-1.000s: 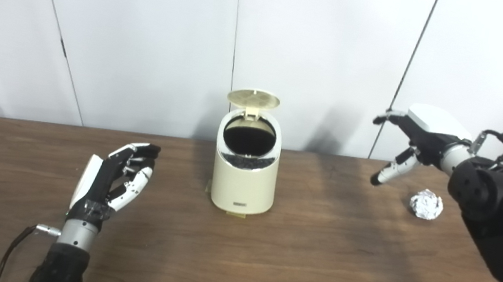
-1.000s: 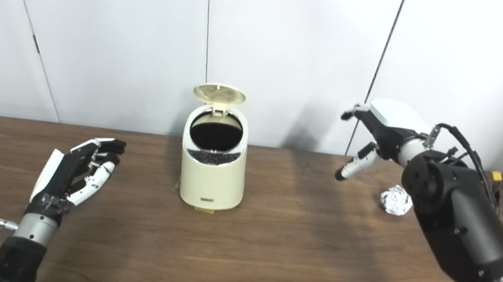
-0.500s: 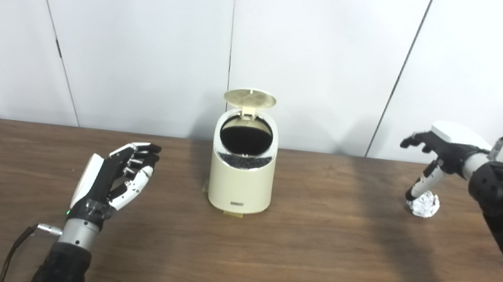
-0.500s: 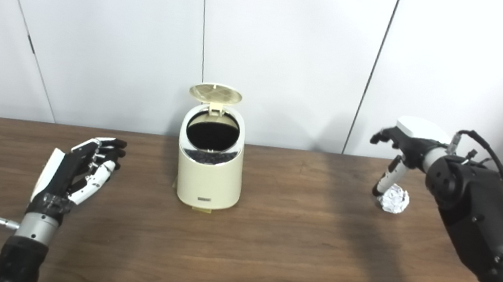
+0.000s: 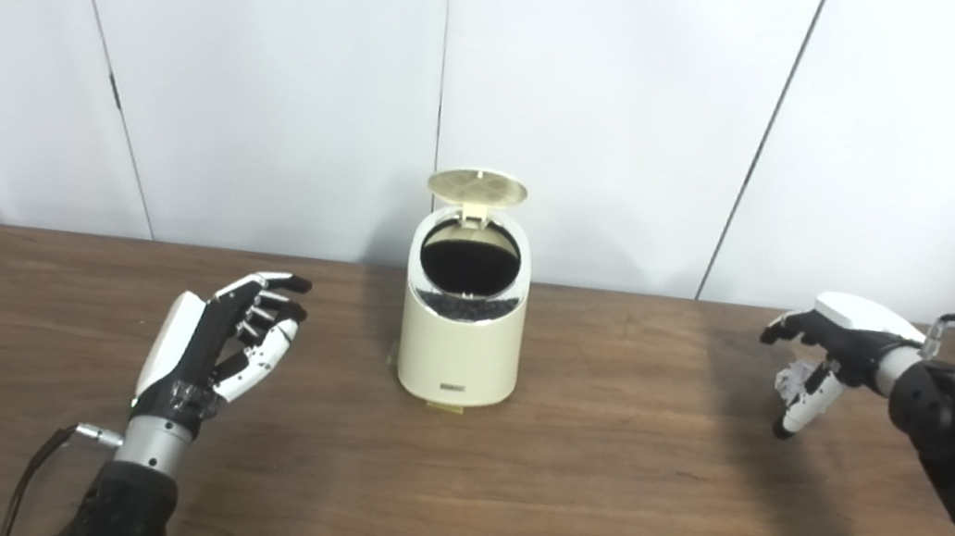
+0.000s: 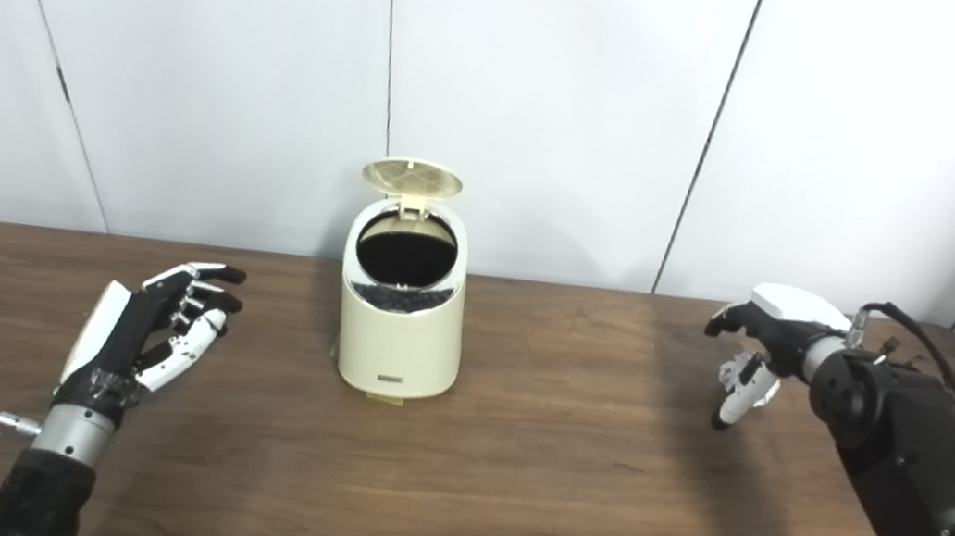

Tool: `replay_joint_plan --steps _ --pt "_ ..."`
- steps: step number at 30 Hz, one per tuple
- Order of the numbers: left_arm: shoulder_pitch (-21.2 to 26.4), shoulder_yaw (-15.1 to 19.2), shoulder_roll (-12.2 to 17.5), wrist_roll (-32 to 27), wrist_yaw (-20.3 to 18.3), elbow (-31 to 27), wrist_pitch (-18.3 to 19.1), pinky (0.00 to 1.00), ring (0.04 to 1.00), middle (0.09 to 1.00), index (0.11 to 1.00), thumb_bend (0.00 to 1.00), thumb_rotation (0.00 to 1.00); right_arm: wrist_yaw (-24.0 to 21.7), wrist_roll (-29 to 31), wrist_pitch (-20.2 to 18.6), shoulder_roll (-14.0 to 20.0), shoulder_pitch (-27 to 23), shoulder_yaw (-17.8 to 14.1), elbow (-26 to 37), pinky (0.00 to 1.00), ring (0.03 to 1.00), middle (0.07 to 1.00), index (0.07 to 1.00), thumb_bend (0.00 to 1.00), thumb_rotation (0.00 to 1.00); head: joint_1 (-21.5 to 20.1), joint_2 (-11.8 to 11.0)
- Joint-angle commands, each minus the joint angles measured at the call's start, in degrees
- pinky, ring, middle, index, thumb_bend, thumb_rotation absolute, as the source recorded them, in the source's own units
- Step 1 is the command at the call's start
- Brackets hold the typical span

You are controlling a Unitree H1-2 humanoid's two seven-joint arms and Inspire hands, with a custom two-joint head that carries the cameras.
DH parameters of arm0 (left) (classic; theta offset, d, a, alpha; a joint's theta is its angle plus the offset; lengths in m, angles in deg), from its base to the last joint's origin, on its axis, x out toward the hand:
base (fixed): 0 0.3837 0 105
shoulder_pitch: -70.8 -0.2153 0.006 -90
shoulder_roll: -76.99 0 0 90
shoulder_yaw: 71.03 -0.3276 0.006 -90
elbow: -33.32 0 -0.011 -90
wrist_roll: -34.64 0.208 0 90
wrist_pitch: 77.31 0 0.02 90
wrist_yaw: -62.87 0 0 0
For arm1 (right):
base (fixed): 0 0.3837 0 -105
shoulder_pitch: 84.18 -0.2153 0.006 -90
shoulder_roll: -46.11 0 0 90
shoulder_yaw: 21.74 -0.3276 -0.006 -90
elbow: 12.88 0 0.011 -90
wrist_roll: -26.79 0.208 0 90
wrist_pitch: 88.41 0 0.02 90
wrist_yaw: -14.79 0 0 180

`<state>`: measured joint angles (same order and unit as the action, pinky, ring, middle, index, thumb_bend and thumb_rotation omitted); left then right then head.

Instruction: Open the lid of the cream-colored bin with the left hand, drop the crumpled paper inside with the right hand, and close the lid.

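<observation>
- The cream-colored bin (image 5: 461, 322) stands near the middle of the worktop (image 5: 575, 506), toward its far edge; its lid (image 5: 478, 186) is up and the dark opening is free, so the first step is already done.
- The right hand (image 5: 815, 362) is now low over the right part of the worktop, near the far right corner. One second ago it was high and the crumpled paper (image 6: 741, 372) lay alone beside it; half a second ago the thumb was touching the ball.
- Now the hand covers the paper, and only a small silver piece shows between the part-open fingers (image 5: 796, 414) and the palm. The fingers are still part open over it, so the grip is not yet firm (the ball is mostly hidden).
- The left hand (image 5: 229, 343) hovers nearly closed over the left side of the worktop, well apart from the bin, holding nothing; it has almost not moved.
- In my judgement the pick-up is in progress; next comes the lift and the carry to the opening.
</observation>
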<state>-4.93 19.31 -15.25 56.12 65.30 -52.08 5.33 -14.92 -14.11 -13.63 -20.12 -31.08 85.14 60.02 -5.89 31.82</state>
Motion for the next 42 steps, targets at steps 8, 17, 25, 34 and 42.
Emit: replay_joint_plan --steps 8,17,25,34,42 --pt "1.7 0.2 0.5 0.4 1.2 -2.8 0.2 0.32 0.458 0.591 0.752 0.27 0.61 0.7 2.2 0.8 1.6 -1.5 -0.8 0.8 0.69 0.814 0.842 0.786 0.9 0.11 0.0 0.2" --pt "1.5 0.1 0.6 0.2 1.3 -3.2 -0.3 0.38 0.524 0.638 0.752 0.26 0.59 0.6 1.1 2.0 2.4 -1.5 0.9 0.0 0.67 0.777 0.814 0.766 0.89 0.12 0.2 0.5" --pt "1.3 0.1 0.6 0.7 1.2 -3.9 0.5 0.42 0.581 0.689 0.753 0.28 0.63 -1.7 0.1 1.9 2.9 -2.0 2.3 -1.6 0.65 0.77 0.808 0.761 0.91 0.1 0.2 0.8" --pt "1.2 0.0 1.0 0.0 1.2 -3.8 -1.1 0.57 0.692 0.729 0.749 0.27 0.61 -2.0 -4.5 5.3 4.6 -2.9 7.0 -4.3 0.62 0.781 0.832 0.76 0.93 0.11 -0.1 0.9" --pt "1.4 -0.1 1.2 0.5 1.6 -3.3 -1.5 0.51 0.656 0.723 0.748 0.27 0.63 -1.3 -5.9 7.1 5.5 -2.6 7.7 -4.7 0.61 0.77 0.835 0.753 0.93 0.08 -0.8 0.8"
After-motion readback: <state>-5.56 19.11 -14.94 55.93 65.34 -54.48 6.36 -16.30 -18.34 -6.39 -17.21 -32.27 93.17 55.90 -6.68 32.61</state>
